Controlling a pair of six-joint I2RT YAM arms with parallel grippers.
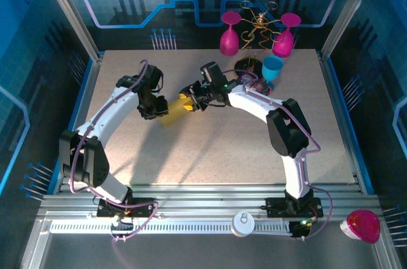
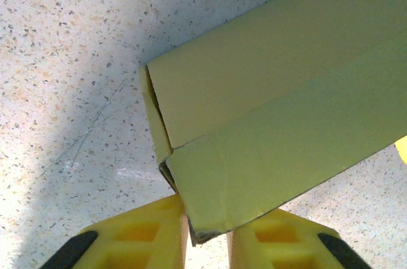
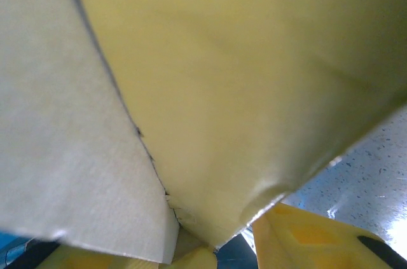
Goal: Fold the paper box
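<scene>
You lose the paper box [image 2: 273, 110] past the left wrist view's right edge; at the right wrist it blurs, too close.

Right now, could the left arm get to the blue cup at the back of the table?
Probably not. The blue cup stands behind the right arm, which lies across the way from the left gripper, busy at the yellow box.

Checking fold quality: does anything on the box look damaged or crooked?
Yes. The paper box looks crumpled and frayed at the corner between the left hand's fingers, with a faint crease running up from it.
</scene>
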